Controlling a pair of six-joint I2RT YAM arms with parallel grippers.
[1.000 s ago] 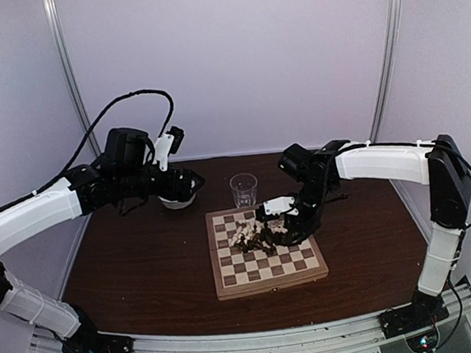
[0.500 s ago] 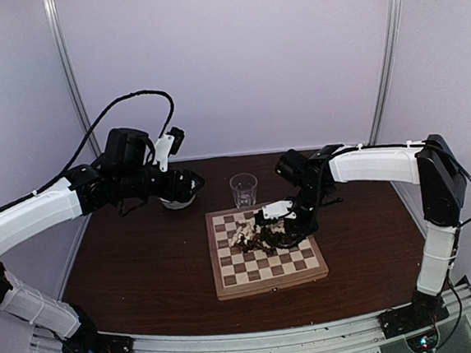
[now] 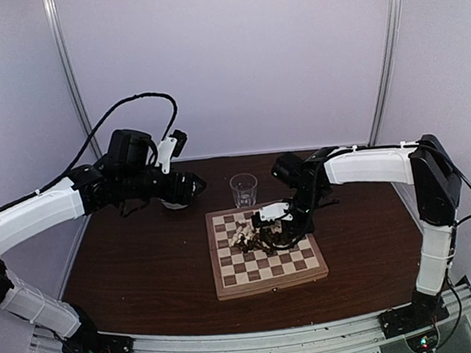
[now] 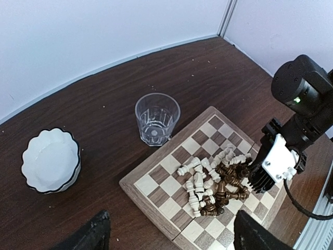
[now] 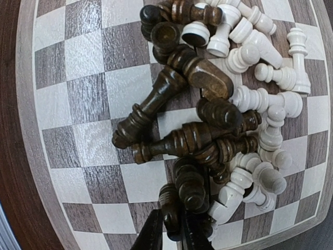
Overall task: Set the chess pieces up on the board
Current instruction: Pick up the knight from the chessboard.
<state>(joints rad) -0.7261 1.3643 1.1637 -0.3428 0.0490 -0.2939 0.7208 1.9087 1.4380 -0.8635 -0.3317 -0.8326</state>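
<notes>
Right tool (image 5: 171, 237): narrowed over the last second, now clamped on a dark piece (image 5: 170, 211) among chess pieces (image 4: 216, 179) heaped mid-way on the board (image 5: 83, 57); lift likely next. Left tool (image 4: 171, 240): apart, empty.

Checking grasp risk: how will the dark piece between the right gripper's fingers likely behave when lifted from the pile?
The dark piece looks turned, rounded and glossy, so it may slip or swivel in the right gripper. It lies against other dark pieces, so lifting could nudge neighbours, which would probably roll on the board.
</notes>
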